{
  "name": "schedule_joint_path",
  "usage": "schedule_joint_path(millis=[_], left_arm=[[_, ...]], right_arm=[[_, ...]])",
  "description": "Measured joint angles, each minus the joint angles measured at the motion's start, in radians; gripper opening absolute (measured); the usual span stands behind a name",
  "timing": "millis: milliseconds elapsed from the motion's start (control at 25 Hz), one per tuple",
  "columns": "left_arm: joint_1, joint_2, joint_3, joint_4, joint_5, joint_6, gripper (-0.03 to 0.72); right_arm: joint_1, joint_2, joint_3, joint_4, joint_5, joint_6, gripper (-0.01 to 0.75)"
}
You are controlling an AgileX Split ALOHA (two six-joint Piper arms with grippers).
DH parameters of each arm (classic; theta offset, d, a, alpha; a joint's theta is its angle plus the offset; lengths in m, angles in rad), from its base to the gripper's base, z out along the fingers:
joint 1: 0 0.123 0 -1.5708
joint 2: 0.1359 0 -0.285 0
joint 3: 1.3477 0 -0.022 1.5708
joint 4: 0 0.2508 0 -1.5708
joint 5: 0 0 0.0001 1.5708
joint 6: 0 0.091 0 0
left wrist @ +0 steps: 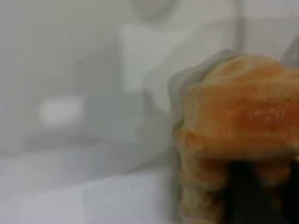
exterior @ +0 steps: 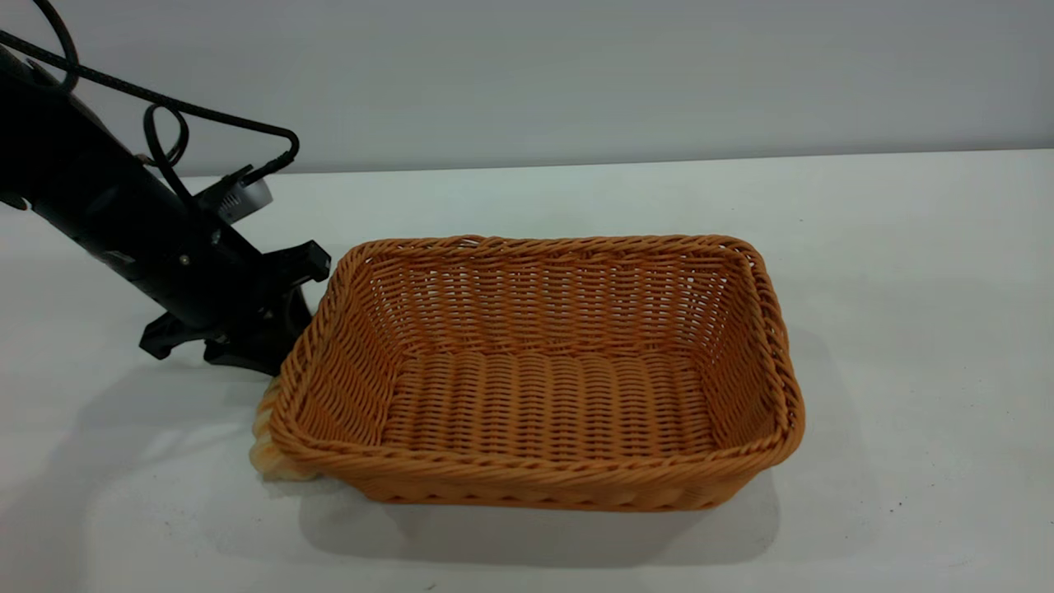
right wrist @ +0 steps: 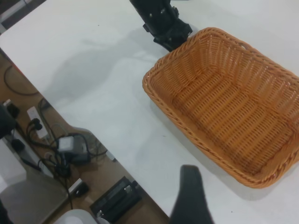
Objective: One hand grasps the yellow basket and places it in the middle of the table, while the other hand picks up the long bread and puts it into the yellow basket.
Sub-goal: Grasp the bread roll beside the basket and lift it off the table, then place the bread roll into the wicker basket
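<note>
**Bread tucked behind basket corner, left gripper down on it**

Plain white table (exterior: 906, 272) w/ a grey wall behind; the right wrist view also shows the table edge and, below it, cables and power bricks on the floor.

The yellow basket (exterior: 535, 371) sits about mid-table, empty, long side toward the near edge. The long bread (exterior: 268, 449) lies on the table at the basket's near-left corner, touching or just beside the wall, mostly hidden by it. The left gripper (exterior: 239, 333) is low at the basket's left end, right over the bread; its jaws are partly open, but can't tell if they're closing on anything. In the left wrist view the bread (left wrist: 238, 121) fills the right side, very close, w/ a dark finger (left wrist: 243, 196) in front of it.

Handling, as a judgement: bread looks light, soft, easily squashed, so grip across the short width near the middle, gently. Basket looks light but stiff; the braided rim is the obvious hold.

Views: the exterior shows only a sliver of bread; the left wrist shows its ridged crust but no basket. The right wrist view shows most of the basket (right wrist: 229, 102) from above and the left gripper (right wrist: 163, 25) at its end, no bread. The right gripper (right wrist: 189, 196) is high, off the near side; only one dark finger shows, jaw gap unclear.
</note>
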Motion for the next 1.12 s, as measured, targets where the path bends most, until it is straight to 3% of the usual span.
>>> schedule_joint_path(millis=[40,120,360,600,760,1120], left_arm=[[0.0,-0.002,0.0,0.009,-0.002,0.0,0.092],[0.0,-0.018,0.002,0.036,-0.012,0.0,0.045],[0.026,-0.157,0.01,0.138,-0.061,-0.039,0.045],[0.019,-0.308,0.011,0.15,0.002,-0.072,0.045],[-0.046,-0.349,0.011,0.129,0.038,-0.073,0.045],[-0.271,-0.346,0.011,0.117,0.042,-0.063,0.044]], right_arm=[[0.0,0.0,0.0,0.0,0.0,0.004,0.589],[0.0,0.0,0.0,0.0,0.0,0.007,0.589],[0.0,0.0,0.0,0.0,0.0,0.014,0.589],[0.0,0.0,0.0,0.0,0.0,0.015,0.589],[0.0,0.0,0.0,0.0,0.0,0.016,0.589],[0.0,-0.03,0.0,0.0,0.013,0.016,0.589]])
